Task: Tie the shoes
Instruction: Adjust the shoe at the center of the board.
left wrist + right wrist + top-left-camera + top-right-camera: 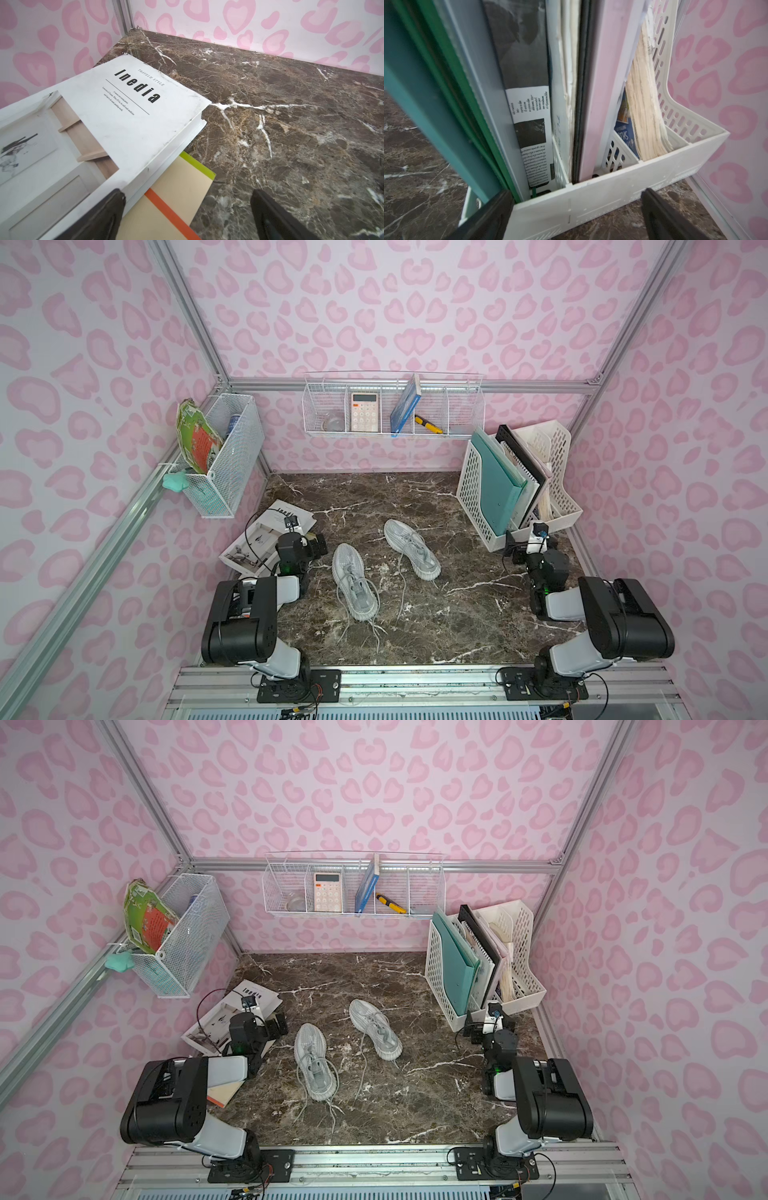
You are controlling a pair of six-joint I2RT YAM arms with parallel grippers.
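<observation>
Two light grey knit shoes lie on the dark marble table (pixel 465 614) in both top views. The nearer shoe (pixel 355 581) (pixel 316 1063) sits left of centre; the farther shoe (pixel 411 549) (pixel 375 1029) lies angled just right of it. Their long pale laces (pixel 402 593) trail loose over the marble, untied. My left gripper (pixel 318 544) (pixel 188 193) stands open left of the shoes, over a magazine's edge. My right gripper (pixel 514 551) (pixel 577 192) stands open far right, facing a file rack. Both are empty. Neither wrist view shows the shoes.
An "Inedia" magazine (pixel 124 116) lies on a beige notebook (pixel 182 182) at the table's left. A white file rack (pixel 478 506) (pixel 612 197) full of folders stands back right. A wire basket (pixel 226 456) hangs on the left wall, a wire shelf (pixel 392 408) on the back wall.
</observation>
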